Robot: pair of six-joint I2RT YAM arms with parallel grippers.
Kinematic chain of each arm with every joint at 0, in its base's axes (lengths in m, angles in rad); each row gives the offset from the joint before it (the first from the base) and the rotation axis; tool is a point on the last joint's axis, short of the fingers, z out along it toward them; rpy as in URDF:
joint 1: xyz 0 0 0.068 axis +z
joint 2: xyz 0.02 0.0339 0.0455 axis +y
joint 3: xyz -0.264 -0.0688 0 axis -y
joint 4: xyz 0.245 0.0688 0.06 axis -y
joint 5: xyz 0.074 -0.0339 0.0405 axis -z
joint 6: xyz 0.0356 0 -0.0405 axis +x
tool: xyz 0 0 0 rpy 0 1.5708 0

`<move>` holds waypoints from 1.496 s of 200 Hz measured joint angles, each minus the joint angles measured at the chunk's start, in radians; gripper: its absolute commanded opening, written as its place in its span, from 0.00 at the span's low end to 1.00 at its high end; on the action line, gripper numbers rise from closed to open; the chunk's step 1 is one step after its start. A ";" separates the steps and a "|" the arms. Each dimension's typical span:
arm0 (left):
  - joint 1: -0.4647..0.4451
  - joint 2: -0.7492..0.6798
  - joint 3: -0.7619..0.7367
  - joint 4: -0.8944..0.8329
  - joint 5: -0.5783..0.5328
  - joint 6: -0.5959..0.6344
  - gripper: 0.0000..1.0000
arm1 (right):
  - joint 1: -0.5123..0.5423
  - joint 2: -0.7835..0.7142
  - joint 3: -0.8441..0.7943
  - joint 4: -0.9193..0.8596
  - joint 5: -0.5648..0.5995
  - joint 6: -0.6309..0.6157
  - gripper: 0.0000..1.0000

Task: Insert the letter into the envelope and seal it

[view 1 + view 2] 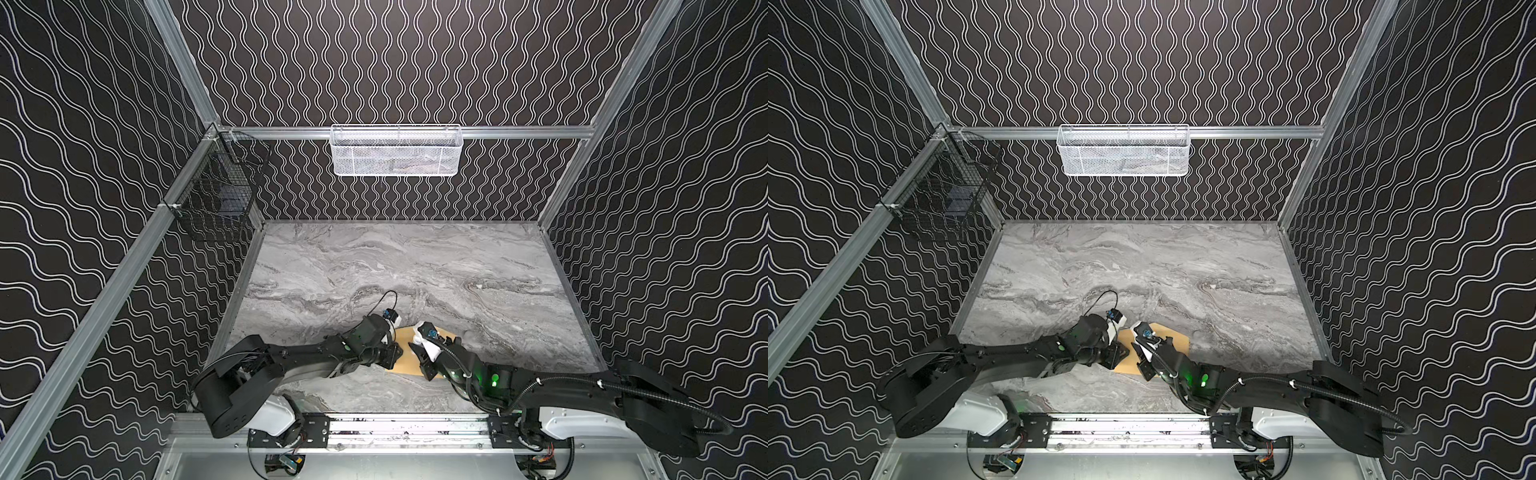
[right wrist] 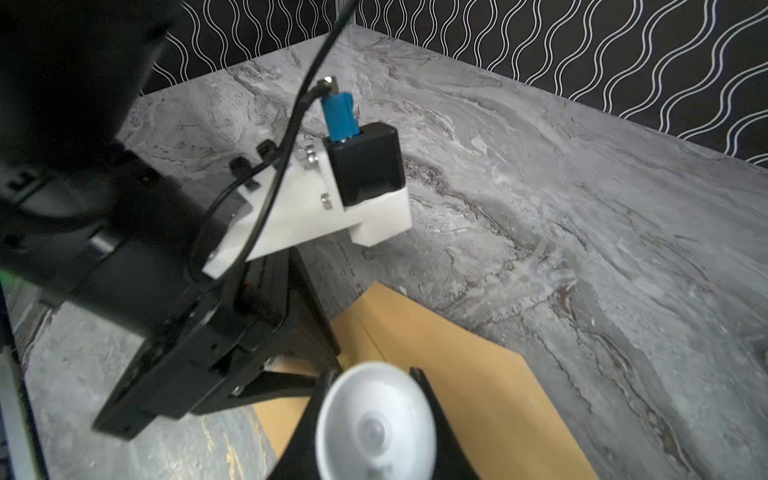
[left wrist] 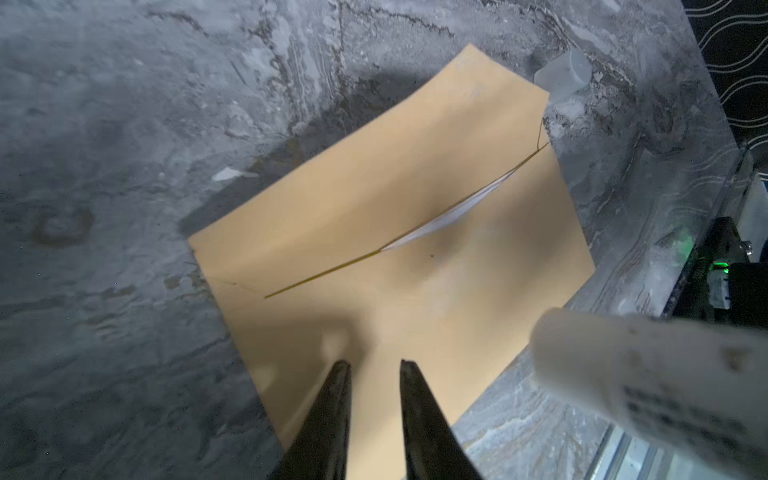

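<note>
Two-thirds done, at a guess. Find the envelope (image 3: 478, 291) flat at 6 o'clock on the desk (image 1: 374, 266), close to the front edge, with the letter (image 3: 446, 218) already inside and showing only as a white sliver at the mouth. Note the flap (image 3: 395, 166) lying open, pointing roughly to 12 o'clock, unsealed. Read the left tool (image 3: 374, 363) as narrow and empty, poised at the envelope's 9 o'clock side; cannot tell whether touching. Read the right tool (image 2: 374, 374) as clamped on a white cylinder (image 2: 376, 424), probably a glue stick, just beside the left one over the envelope's middle.

For the sealing step:
- Pin the 9 o'clock side down with the left tool first, to stop thin paper skating on polished stone.
- Bring the cylinder's working end onto the flap's edges.
- Press lightly and draw along them without dragging the envelope.
- Keep off the mouth, to spare the letter any glue.
- Fold the flap toward 6 o'clock and smooth from centre outward.
- Mind the small clear cap (image 3: 563, 77) near the envelope's corner and avoid knocking it.
</note>
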 measured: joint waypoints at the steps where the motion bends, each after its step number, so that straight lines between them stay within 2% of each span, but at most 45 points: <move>1: 0.000 0.000 0.000 0.000 0.000 0.000 0.24 | 0.002 0.000 0.000 -0.002 0.002 0.002 0.00; 34: -0.008 0.003 -0.039 0.018 0.012 0.008 0.22 | 0.029 0.026 -0.026 -0.031 0.069 0.060 0.00; 76: -0.025 0.002 -0.133 0.185 0.052 -0.048 0.20 | 0.056 0.119 -0.008 0.024 0.131 0.076 0.00; 140: -0.027 -0.082 -0.192 0.140 0.057 -0.142 0.17 | 0.061 0.266 -0.050 0.196 0.169 0.142 0.00; 176: -0.021 -0.039 -0.201 0.201 0.072 -0.168 0.16 | 0.058 0.194 -0.116 0.198 0.209 0.219 0.00; 221: -0.008 -0.028 -0.215 0.245 0.096 -0.191 0.16 | 0.047 0.054 -0.150 0.012 0.290 0.357 0.00; 256: 0.001 -0.041 -0.224 0.245 0.104 -0.198 0.17 | 0.029 0.008 -0.132 -0.127 0.346 0.446 0.00; 277: 0.008 -0.059 -0.236 0.243 0.104 -0.216 0.16 | 0.024 -0.039 -0.138 -0.148 0.365 0.423 0.00; 299: 0.014 -0.068 -0.240 0.237 0.105 -0.216 0.16 | 0.026 -0.029 -0.108 -0.121 0.336 0.373 0.00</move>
